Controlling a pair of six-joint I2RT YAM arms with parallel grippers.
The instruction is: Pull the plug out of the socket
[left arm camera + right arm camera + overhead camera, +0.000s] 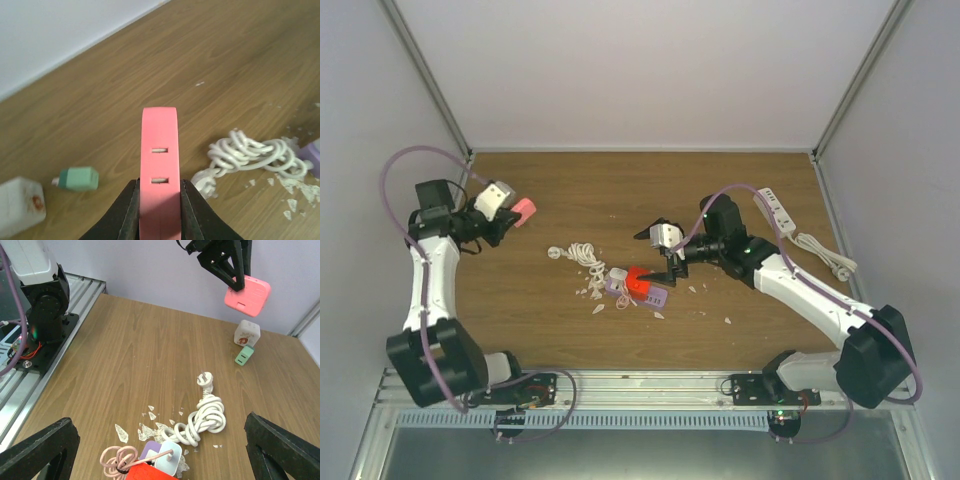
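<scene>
While raised well left of white cable (582, 252), clamps pink socket (160, 130) tight in left gripper (160, 184). Spreads right gripper (160, 440) wide, empty, over white plug (167, 456) just right of cable, apparently seated in purple block (148, 453).

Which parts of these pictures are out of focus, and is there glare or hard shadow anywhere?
Left wrist view: the pink adapter in the left tool is sharp; the white cube and green plug are blurred. Right wrist view: the fingers of the right tool are dark and soft; the white cable is clear. Top view: even light, faint shadows, no glare on the table.
</scene>
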